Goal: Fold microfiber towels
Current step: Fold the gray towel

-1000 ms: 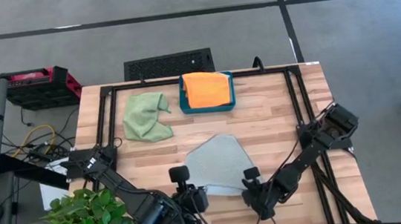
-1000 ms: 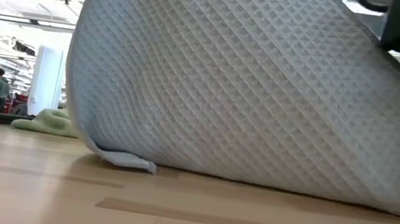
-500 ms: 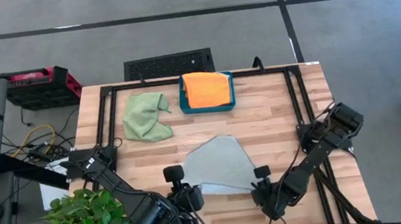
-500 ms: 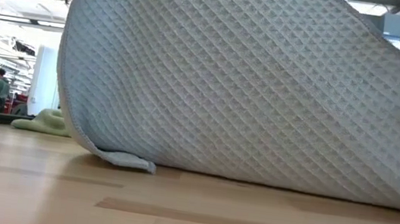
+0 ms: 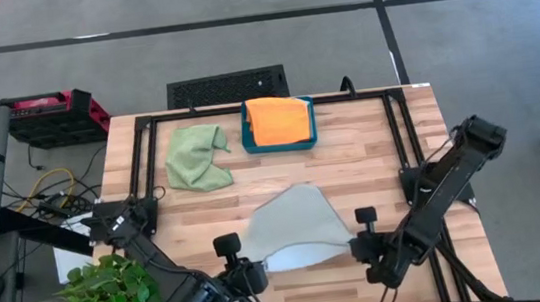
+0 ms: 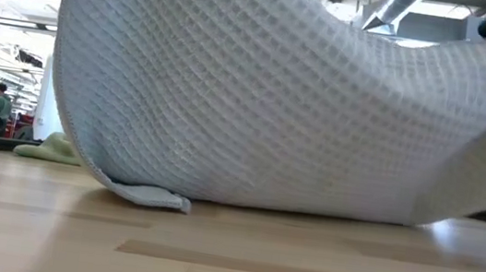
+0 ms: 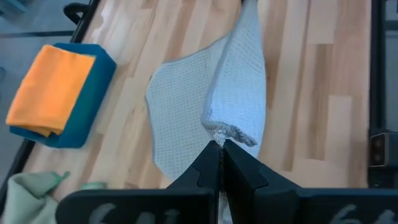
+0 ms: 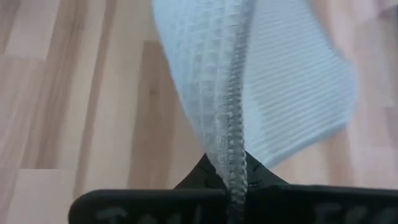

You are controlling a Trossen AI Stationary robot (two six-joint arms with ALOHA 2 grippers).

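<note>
A pale grey microfiber towel [image 5: 293,224] is raised at its near edge between my two grippers, while its far part [image 6: 145,195] lies on the wooden table. My left gripper [image 5: 246,274] is shut on the towel's near left corner. My right gripper [image 5: 359,247] is shut on its near right corner. At the far left a light green towel [image 5: 197,157] lies crumpled. A folded orange towel [image 5: 278,120] lies in the teal tray [image 5: 249,143] at the far middle. My left gripper pinches the grey towel's near left corner [image 7: 219,135] between its two fingers, slanting down from the near side. The corner is lifted clear, and the cloth slopes down from it to the table. My right gripper pinches the hemmed edge [image 8: 233,155] at the towel's near right corner between its two fingers, slanting down from the near right. That corner is off the table, and the cloth sags between the two grippers.
A black frame rail [image 5: 397,138] runs along the table's right side and another [image 5: 140,160] along its left. A leafy plant [image 5: 115,298] stands at the near left corner. Bare wood [image 5: 371,150] lies right of the tray.
My right gripper has risen and gone toward the table's right edge, taking the towel's near right corner up with it. That side of the towel, which sloped down to the table, now hangs clear. The far part has stayed on the table.
</note>
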